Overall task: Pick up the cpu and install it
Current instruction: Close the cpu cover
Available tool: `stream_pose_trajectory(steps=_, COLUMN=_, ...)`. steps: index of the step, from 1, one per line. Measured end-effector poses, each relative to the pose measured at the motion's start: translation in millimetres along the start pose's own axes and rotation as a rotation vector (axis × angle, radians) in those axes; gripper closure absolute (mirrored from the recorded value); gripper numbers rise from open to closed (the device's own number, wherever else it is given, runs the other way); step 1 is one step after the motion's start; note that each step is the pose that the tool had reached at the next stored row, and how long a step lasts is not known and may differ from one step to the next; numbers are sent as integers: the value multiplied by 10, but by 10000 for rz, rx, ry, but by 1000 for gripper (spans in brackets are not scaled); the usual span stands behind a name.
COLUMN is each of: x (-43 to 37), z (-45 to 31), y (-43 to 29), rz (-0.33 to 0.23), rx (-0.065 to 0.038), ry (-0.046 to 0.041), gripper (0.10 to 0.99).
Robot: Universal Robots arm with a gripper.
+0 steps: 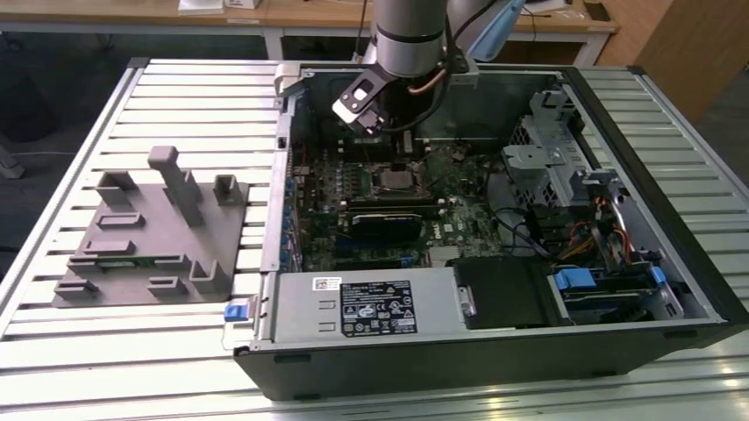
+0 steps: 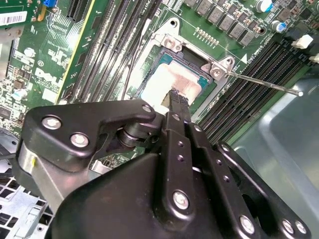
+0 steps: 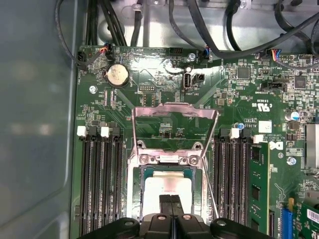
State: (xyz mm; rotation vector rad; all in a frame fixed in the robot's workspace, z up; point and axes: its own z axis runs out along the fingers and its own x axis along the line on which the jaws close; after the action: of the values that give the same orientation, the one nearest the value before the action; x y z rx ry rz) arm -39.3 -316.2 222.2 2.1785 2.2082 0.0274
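A slatted metal table (image 1: 117,368) carries an open computer case (image 1: 492,360) lying on its side, with wooden desks (image 1: 304,13) behind it. The arm reaches down into the case. Its gripper (image 3: 171,198) has its two black fingers (image 2: 177,102) pressed together with nothing between them, the tips right over the cpu (image 3: 167,185). I can't tell whether they touch it. The cpu lies flat in the socket, its pale face up. The socket's metal load plate (image 3: 174,112) is swung open beyond it, and a thin lever (image 2: 264,83) sticks out sideways. Dark memory slots (image 3: 99,184) flank the socket, with a green memory strip (image 3: 259,184) standing in one. A power supply (image 1: 363,307) fills the near side of the case. A grey fixture (image 1: 153,228) sits on the table at the exterior view's left.
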Motion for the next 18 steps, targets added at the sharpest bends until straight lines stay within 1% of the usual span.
stream_pose_trajectory(steps=7, x=-1, z=-37, y=1, rz=0, rx=1, ry=-2, gripper=980)
stream_pose_trajectory(steps=11, x=-2, z=-80, y=3, rz=0, rx=1, ry=-1, gripper=980)
stream_pose_trajectory(steps=15, x=1, z=-100, y=5, rz=-2, rx=2, ry=-8, gripper=980)
stream_pose_trajectory(steps=18, x=1, z=-131, y=6, rz=-1, rx=1, ry=-8, gripper=980)
